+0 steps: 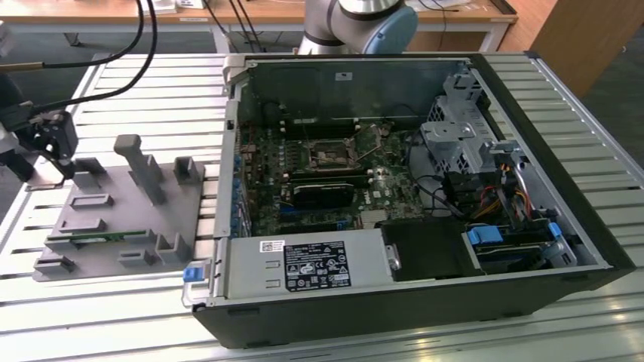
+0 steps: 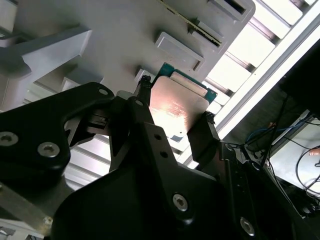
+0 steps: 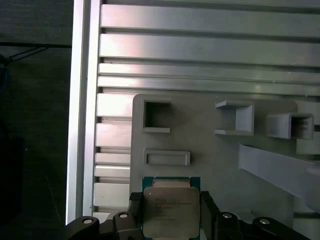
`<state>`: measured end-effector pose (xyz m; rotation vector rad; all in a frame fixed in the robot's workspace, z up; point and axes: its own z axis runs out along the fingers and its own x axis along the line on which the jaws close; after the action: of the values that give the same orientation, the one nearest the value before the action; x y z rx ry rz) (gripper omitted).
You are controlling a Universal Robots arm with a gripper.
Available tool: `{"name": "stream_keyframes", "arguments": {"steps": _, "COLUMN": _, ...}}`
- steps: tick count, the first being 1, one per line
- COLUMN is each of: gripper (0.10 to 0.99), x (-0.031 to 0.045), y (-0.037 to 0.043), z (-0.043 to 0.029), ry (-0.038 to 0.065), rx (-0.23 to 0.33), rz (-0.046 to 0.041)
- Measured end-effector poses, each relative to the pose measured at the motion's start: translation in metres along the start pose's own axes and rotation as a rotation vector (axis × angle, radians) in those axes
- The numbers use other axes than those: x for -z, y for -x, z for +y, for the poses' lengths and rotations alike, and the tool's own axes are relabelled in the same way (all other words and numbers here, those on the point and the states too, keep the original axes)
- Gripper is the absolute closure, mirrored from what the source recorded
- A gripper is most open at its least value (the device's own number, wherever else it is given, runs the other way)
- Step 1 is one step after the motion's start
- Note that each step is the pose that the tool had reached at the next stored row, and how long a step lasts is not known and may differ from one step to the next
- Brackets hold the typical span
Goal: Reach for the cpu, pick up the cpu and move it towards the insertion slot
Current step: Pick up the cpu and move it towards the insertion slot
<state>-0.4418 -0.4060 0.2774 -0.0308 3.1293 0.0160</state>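
Both fingers [image 3: 206, 210] of the gripper [image 3: 170, 206] snug on the cpu [image 3: 170, 215], above grey fixture [image 3: 210, 155].

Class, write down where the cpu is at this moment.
The cpu is held in the hand in both wrist views, over the grey tray, which lies at the exterior view's left beside the case.

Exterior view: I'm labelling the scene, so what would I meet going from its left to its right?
The gripper, jaws shut on the cpu → grey tray → insertion slot → drive cage.
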Motion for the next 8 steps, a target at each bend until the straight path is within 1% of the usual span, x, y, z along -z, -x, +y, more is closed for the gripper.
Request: {"name": "stream_keyframes", "arguments": {"steps": 8, "gripper": 0.541, "x": 0.0058, "y": 0.0001, "z": 0.0016, "ry": -0.01, "rx": 0.0, "rz": 0.0002}}
